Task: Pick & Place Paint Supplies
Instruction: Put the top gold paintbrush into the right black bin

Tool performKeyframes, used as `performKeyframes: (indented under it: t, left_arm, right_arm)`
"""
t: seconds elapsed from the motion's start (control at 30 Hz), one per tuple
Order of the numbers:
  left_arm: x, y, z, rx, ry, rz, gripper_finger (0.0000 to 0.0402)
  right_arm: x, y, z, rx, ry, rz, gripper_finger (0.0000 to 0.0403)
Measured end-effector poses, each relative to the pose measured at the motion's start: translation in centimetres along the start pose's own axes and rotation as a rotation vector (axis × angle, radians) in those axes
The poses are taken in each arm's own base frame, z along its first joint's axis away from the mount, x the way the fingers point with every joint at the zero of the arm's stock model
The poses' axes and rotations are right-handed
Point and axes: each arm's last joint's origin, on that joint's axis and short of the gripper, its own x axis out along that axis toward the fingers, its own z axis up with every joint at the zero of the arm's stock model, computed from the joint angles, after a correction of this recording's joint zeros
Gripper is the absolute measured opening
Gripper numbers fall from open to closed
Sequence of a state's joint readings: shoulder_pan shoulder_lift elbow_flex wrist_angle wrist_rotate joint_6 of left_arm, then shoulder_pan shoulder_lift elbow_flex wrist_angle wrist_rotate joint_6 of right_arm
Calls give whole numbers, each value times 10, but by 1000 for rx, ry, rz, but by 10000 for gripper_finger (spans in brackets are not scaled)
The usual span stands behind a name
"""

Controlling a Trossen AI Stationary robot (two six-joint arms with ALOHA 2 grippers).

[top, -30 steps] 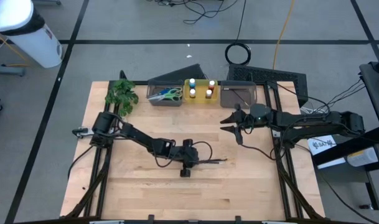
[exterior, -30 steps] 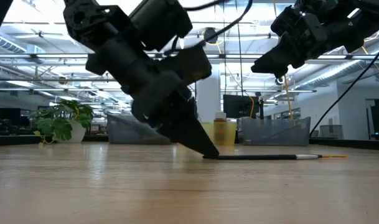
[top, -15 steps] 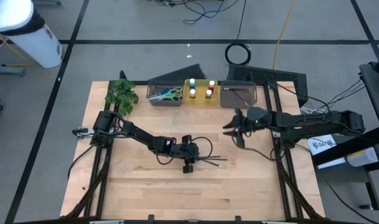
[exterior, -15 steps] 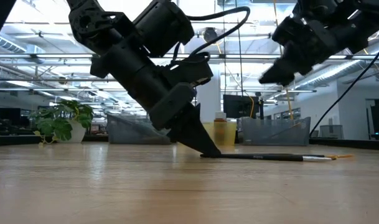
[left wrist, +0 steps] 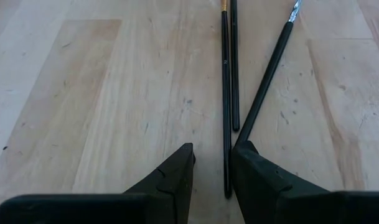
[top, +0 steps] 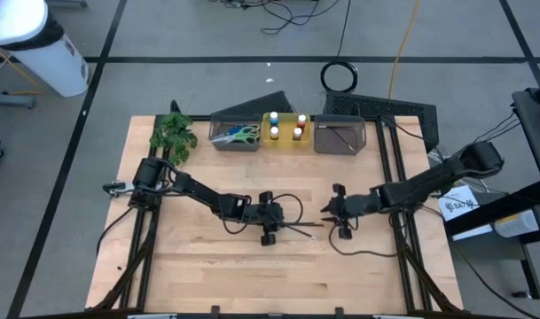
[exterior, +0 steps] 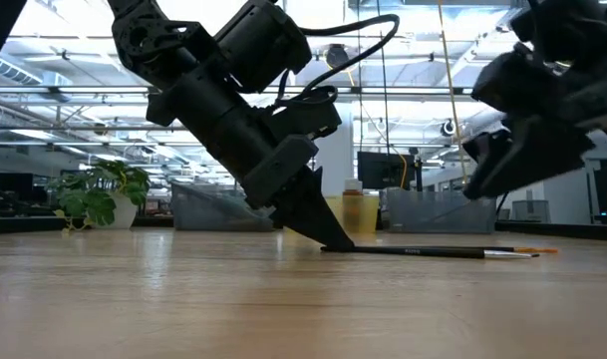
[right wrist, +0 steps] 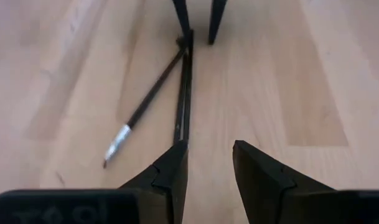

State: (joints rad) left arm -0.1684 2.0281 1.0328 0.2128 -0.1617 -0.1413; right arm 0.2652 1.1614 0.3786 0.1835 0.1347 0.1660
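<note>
Three thin dark brushes lie flat on the table's near middle, two side by side and one slanting away. My left gripper is open by a narrow gap, tips down at the table, and straddles one brush's handle end. My right gripper is open, low over the table at the brushes' bristle end. The scissors lie in a grey bin. The paint bottles stand in the yellow bin. My left gripper comes slanting down from the table's left, along the brushes. One brush's handle end lies on the table between its fingers, close to one finger. I cannot tell whether the fingers touch it.
A grey bin, a yellow bin and a second grey bin with a brush in it line the far edge. A green plant stands at the far left. Bare wood stretches along the near side.
My right gripper has swung from beside the far right grey bin toward the near edge, and down to the brushes' bristle end. My left gripper has shifted slightly toward the far edge and tipped flatter. The brushes have fanned apart on the table.
</note>
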Motion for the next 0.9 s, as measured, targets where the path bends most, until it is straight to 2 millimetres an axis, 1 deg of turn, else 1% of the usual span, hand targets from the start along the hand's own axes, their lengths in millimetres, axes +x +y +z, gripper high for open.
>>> performKeyframes:
  t: [0.17, 0.37, 0.73, 0.9]
  left_arm:
    - [0, 0, 0, 1, 0, 0, 118]
    - [0, 0, 0, 1, 1, 0, 118]
    - [0, 0, -1, 4, 2, 0, 118]
    - [0, 0, -1, 4, 2, 0, 118]
  right_arm:
    - [12, 9, -10, -28, 51, -43, 114]
    - [25, 10, -19, -26, 101, -50, 114]
    - [28, 11, -18, 9, 78, -35, 114]
    - [29, 12, -20, 8, 98, -25, 114]
